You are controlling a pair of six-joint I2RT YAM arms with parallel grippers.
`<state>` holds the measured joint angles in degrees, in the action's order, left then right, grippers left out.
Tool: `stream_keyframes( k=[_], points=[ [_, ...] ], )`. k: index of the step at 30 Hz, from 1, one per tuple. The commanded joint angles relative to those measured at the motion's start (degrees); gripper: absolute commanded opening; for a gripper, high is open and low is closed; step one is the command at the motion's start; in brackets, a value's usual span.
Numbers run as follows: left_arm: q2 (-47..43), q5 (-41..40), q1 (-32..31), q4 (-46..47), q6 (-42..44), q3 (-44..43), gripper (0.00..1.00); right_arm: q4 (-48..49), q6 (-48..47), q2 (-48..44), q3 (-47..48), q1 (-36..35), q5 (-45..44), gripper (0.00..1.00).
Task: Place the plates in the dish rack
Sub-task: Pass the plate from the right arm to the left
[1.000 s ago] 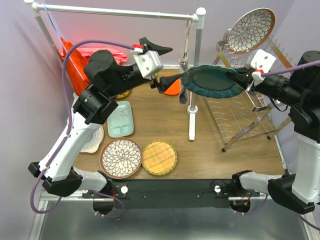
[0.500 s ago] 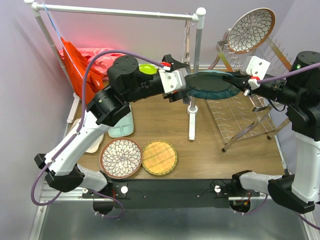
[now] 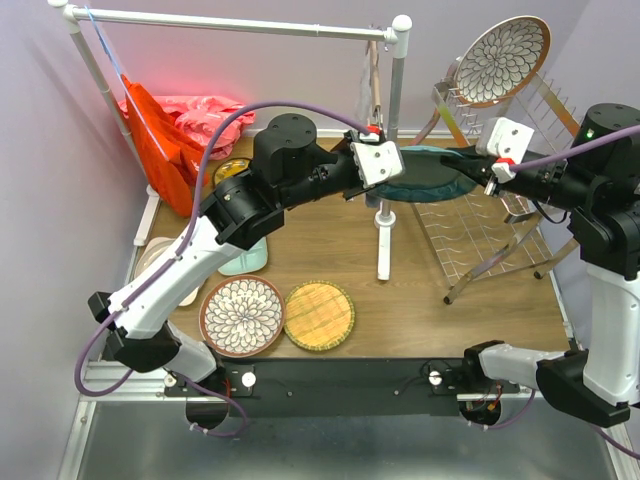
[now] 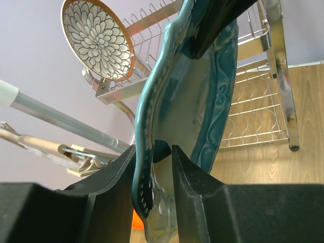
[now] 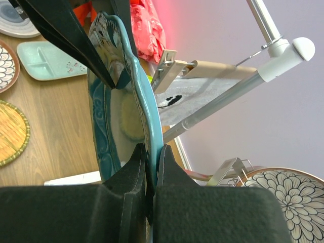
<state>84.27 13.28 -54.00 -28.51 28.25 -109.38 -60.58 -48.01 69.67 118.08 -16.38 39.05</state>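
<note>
Beside the dish rack [image 3: 478, 235], the right gripper [image 5: 152, 152] pinches the teal plate [image 3: 430, 172]. The left gripper [image 4: 154, 153] straddles its opposite rim, a gap showing. It looks like a mid-air regrasp, so the left should clamp next.

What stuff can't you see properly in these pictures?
- Mint tray: top view, the left arm covers most of it.
- Left gripper on the teal plate: left wrist view, the rim hides whether the fingers squeeze yet.
- Floral plate in the dish rack: right wrist view, cut off by the picture's corner.
</note>
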Motion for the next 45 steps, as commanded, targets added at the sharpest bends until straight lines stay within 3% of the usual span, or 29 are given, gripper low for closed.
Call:
stream_keyframes(
  k=[1,9,12,14,15,19,23,27,30,36,45],
  points=[
    [-0.4,-3.8,-1.0,-1.4,0.3,-2.2,0.42,7.3,-0.9,-2.3,0.2,0.3,0.0,0.00],
    [-0.7,-2.9,-1.0,-2.6,0.4,-1.4,0.42,8.0,-0.1,-2.3,0.5,0.3,-0.1,0.00],
    [-0.5,-2.4,-1.1,-2.9,0.5,-1.5,0.28,8.5,0.5,-2.3,0.5,0.3,0.5,0.00],
    [-0.3,-2.4,-1.1,-3.0,0.8,-1.9,0.05,8.9,1.2,-2.3,0.5,0.3,0.9,0.00],
    [-0.3,-2.5,-1.1,-2.9,0.5,-2.5,0.00,9.0,1.3,-2.4,0.3,0.3,1.1,0.00],
    [-1.8,-4.0,-1.0,0.4,-1.4,-2.5,0.00,11.1,2.9,-3.3,-1.2,0.3,0.0,0.02],
    [-4.5,-6.7,-1.0,4.0,-4.4,-1.2,0.00,16.3,6.0,-5.3,-4.6,0.3,-0.7,0.15],
    [-6.0,-7.8,-0.9,5.8,-8.6,-0.1,0.00,19.8,8.5,-7.0,-8.1,0.3,-1.0,0.49],
    [-6.8,-7.5,-0.7,7.4,-11.8,0.6,0.00,20.8,9.5,-7.4,-8.6,0.3,-1.1,0.62],
    [-8.6,-8.0,0.2,10.6,-15.9,1.5,0.00,23.5,13.4,-6.9,-6.4,0.3,-2.7,0.71],
    [-8.7,-10.3,0.6,16.3,-18.8,0.0,0.00,28.7,20.2,-6.7,0.1,0.5,-8.4,0.75]
  ],
)
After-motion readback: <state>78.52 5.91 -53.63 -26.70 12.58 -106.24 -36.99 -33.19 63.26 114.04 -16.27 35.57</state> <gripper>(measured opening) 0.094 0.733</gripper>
